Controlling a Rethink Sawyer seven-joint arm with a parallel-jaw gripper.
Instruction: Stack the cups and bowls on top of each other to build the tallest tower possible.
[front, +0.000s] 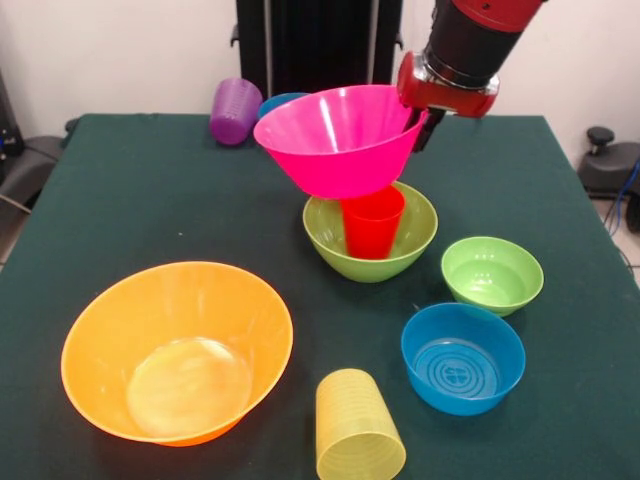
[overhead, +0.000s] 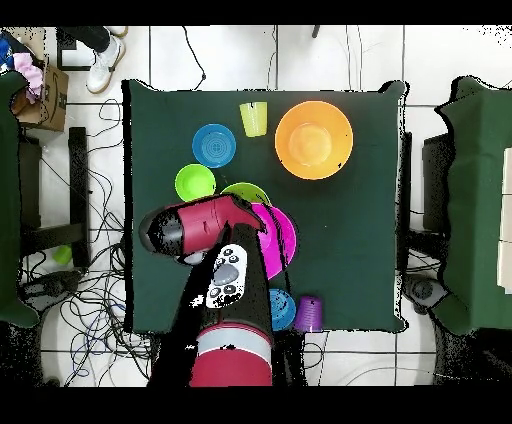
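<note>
Building a tower of plastic ware, the arm carries the pink bowl (front: 338, 140) by its right rim, tilted, its base resting on or just over the red cup (front: 372, 225) that stands in the medium green bowl (front: 370, 240) at mid-table. That makes three pieces in the tower, the top one seemingly not yet let go.

Left to stack: the orange bowl (front: 178, 350) at near left, the yellow cup (front: 357, 440) lying on its side at the near edge, a blue bowl (front: 463, 357) at near right, a small green bowl (front: 492, 274) beyond it, and at the far edge a purple cup (front: 235, 110) on its side beside a second blue bowl (front: 280, 102). A fourth cup is not seen.

The fingers (front: 420, 125) look clamped on the pink bowl's rim, one dark tip showing outside the wall; the overhead view hides them under the wrist.
</note>
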